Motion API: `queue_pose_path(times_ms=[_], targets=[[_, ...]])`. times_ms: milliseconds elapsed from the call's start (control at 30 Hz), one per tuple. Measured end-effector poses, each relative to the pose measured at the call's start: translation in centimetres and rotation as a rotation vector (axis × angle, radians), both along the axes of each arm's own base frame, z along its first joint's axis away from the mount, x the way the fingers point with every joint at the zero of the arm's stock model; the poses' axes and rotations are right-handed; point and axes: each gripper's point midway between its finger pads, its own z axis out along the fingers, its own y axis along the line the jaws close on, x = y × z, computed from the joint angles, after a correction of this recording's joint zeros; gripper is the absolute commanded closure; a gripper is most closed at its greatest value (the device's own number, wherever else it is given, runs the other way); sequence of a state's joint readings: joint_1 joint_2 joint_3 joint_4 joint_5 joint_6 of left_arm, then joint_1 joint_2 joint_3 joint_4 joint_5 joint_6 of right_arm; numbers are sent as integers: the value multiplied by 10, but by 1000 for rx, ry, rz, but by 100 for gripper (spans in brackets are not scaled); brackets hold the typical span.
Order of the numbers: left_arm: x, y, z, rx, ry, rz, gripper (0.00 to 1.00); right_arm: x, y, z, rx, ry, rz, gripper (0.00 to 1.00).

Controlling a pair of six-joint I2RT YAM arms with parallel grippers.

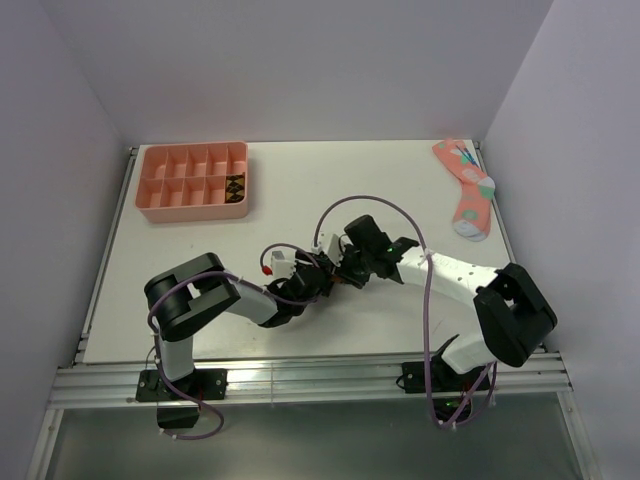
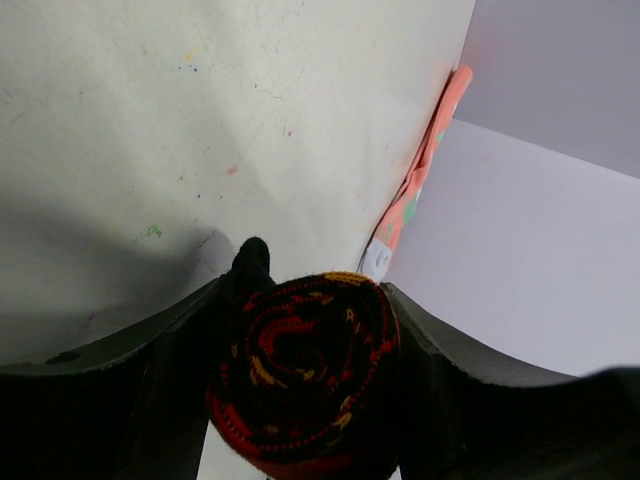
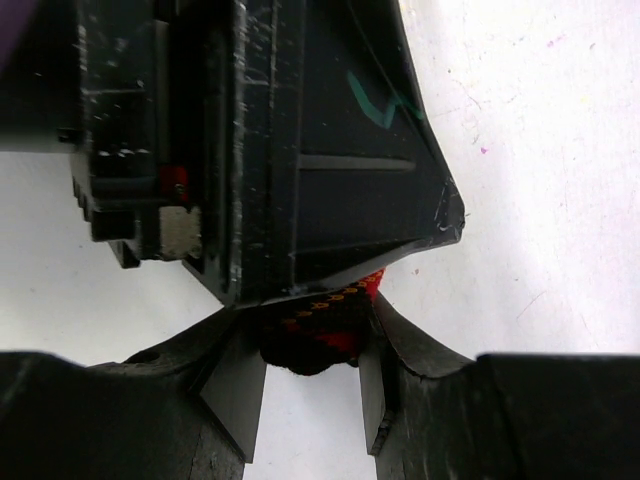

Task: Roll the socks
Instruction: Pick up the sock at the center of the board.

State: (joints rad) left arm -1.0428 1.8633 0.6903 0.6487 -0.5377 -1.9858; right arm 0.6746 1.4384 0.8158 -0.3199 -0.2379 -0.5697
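Note:
A dark argyle sock with red and orange diamonds, wound into a tight roll [image 2: 305,370], sits between the two black fingers of my left gripper [image 2: 312,292], which is closing on it; the spiral end faces the camera. My right gripper [image 3: 312,350] is shut on one end of the same roll [image 3: 325,322], just under the left gripper's black body [image 3: 300,150]. From above, both grippers meet at the middle of the table, left gripper [image 1: 322,282], right gripper [image 1: 347,270], and hide most of the roll [image 1: 336,279].
A pink sock [image 1: 466,187] with teal and white marks lies at the far right corner; the pink sock [image 2: 420,175] also shows against the wall. A salmon divided tray [image 1: 193,212] stands far left, with a dark patterned roll [image 1: 235,186] in one compartment. Grey walls enclose the table.

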Motion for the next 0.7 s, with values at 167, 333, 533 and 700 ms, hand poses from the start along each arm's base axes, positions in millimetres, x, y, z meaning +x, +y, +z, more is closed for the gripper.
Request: queue_pose_path(times_ms=[167,333,533,700], targets=[[0,2,1,-14,-3,4,51,-3,3,0,-1,4,13,82],[-2,2,3,-39,-6,-10,75,-7,3,1,-7,4,39,81],[-2,-2,10,-69,-29,-68,100,-8,0,8,-25,-6,67,69],[-1,4,22,-121,-84,-104,100,-6,3,22,-15,-13,54,43]])
